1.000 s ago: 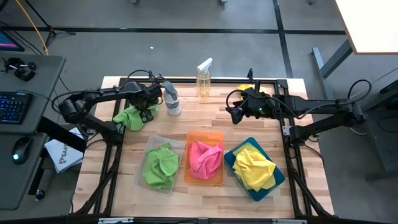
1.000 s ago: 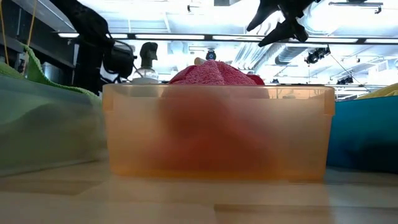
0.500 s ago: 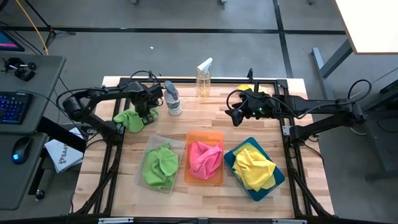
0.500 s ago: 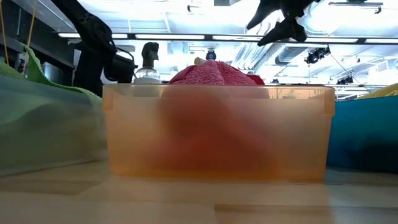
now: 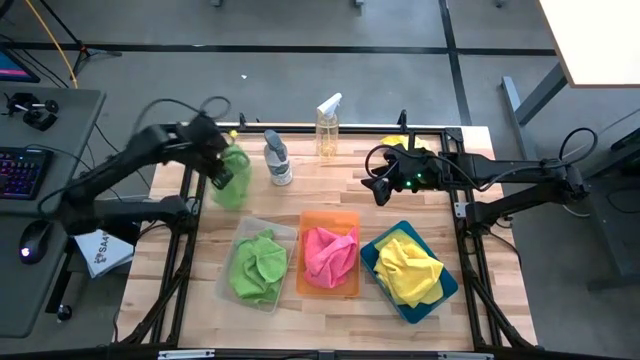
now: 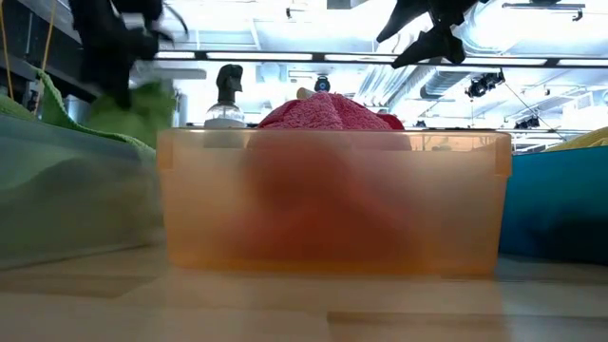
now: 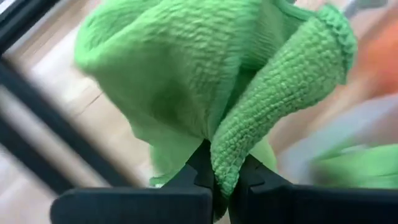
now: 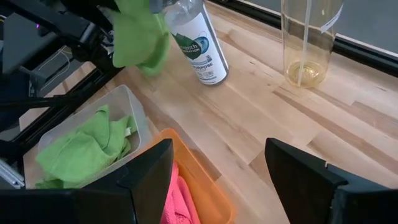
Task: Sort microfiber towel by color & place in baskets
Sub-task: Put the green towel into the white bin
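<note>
Here the left pincer (image 7: pixel 221 177) pinches a nubby lime-green towel (image 7: pixel 205 81).

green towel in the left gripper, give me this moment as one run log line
left gripper: shut on green towel, lifted by clear basket | right gripper: open, waiting above table

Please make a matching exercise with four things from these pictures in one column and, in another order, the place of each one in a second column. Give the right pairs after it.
Things:
1. pink towel
2. yellow towel
3. lifted green towel
4. white spray bottle

Places:
A. in the teal basket
B. standing on the table beside the clear spray bottle
C. in the orange basket
D. clamped in the left hand, above the table

Pairs: 1-C, 2-A, 3-D, 4-B
</note>
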`<action>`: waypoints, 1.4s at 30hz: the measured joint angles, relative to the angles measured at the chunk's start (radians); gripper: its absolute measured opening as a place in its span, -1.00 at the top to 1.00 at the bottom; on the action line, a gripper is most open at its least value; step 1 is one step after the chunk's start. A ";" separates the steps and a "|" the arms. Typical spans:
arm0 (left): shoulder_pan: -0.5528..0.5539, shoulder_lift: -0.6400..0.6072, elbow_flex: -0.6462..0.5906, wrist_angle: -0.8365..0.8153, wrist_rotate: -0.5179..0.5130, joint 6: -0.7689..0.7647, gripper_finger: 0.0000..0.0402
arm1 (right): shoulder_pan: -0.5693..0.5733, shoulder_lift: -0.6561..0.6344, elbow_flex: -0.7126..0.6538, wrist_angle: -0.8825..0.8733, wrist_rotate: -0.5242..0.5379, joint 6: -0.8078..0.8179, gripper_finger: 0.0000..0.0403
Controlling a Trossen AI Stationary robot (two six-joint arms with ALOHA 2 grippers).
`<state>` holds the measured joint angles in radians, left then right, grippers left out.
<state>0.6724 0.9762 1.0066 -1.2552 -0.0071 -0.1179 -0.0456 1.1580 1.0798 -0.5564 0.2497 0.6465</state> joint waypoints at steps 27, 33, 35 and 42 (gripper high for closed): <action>-1.010 0.148 0.230 0.353 0.082 -0.603 1.00 | -0.001 0.000 0.000 0.000 -0.007 -0.106 -0.25; -1.179 0.218 0.211 0.222 -0.026 -0.708 1.00 | -0.001 -0.002 0.000 0.000 -0.023 -0.132 -0.25; -1.219 0.217 0.178 0.210 -0.030 -0.770 1.00 | -0.001 -0.002 0.000 0.000 -0.026 -0.136 -0.25; -1.296 0.217 0.014 0.256 -0.016 -0.903 1.00 | 0.000 -0.008 0.000 0.001 -0.033 -0.171 -0.25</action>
<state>-0.6237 1.1930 1.0205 -0.9992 -0.0226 -1.0205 -0.0460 1.1498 1.0794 -0.5557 0.2164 0.4757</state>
